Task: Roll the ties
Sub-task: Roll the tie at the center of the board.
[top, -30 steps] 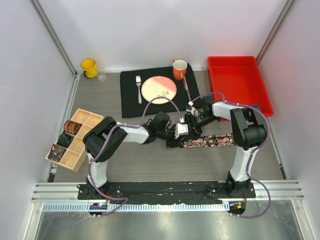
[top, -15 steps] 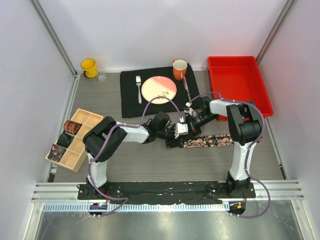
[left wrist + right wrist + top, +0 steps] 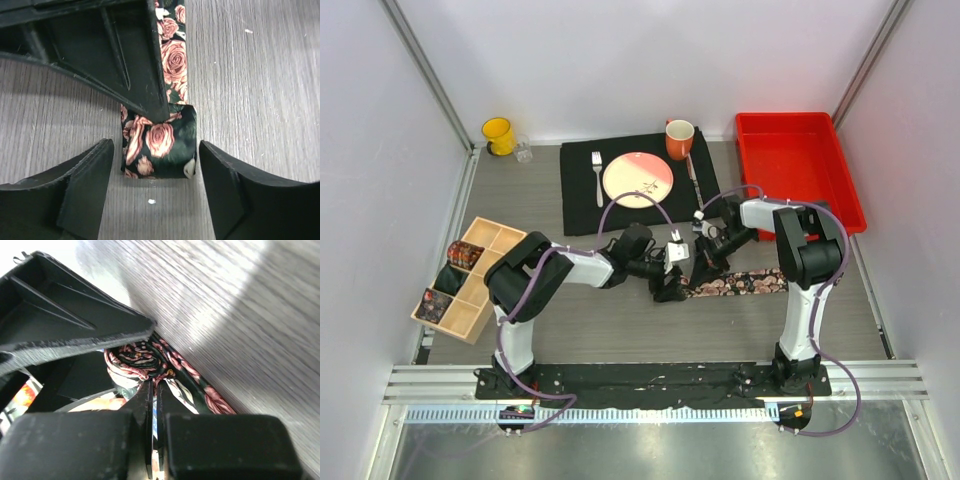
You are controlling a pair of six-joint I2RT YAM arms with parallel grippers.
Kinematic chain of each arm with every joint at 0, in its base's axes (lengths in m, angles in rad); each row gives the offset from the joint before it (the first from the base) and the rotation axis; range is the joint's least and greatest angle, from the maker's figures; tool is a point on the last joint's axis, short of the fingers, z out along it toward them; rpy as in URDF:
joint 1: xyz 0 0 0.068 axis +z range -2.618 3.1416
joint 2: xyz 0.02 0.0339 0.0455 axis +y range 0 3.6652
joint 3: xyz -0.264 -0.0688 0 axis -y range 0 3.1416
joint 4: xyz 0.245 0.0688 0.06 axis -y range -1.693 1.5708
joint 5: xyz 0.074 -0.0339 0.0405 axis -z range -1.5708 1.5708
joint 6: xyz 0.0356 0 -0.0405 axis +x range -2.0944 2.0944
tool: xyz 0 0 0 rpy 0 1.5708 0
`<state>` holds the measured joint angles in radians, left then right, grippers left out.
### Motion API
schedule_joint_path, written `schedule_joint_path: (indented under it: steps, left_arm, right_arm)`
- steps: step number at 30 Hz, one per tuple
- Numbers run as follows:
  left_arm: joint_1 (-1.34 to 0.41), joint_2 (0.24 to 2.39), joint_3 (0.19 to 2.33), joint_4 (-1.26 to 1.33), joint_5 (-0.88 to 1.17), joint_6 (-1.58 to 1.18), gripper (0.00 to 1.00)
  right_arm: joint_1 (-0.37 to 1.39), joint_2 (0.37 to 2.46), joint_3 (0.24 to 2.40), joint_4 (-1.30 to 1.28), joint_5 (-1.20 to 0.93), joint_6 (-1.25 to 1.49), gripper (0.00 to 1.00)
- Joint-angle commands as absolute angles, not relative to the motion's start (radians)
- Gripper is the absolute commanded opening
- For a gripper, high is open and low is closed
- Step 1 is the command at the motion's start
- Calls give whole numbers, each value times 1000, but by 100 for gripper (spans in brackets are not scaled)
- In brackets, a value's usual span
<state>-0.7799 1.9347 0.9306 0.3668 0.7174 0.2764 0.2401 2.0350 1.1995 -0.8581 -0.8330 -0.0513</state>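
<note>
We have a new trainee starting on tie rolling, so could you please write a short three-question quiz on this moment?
1. True or false: the left gripper is clamped shut on the floral tie.
2. The right gripper's closed tips are at: A) the orange mug, B) the tie's rolled end, C) the red tray.
3. What lies on the black placemat, left of the pink plate?
Key: 1 false, it stands open either side of the rolled end; 2 B; 3 a fork.
</note>
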Motion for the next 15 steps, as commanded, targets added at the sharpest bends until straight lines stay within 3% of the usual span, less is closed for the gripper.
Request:
schedule_joint_path:
  steps: [1,12,15]
  left_arm:
    - [-770,1944,865,449,710,150,77]
    - [-816,2045,876,684,671,-32,75]
    - [-834,2062,871,684,628,-12,66]
  right_arm:
    - [249,2019,1160,-770,-520,-117,1]
    - [275,1982,1108,-669,-469,-29,1]
    - [287,1980,1106,-657,-471,-15,1]
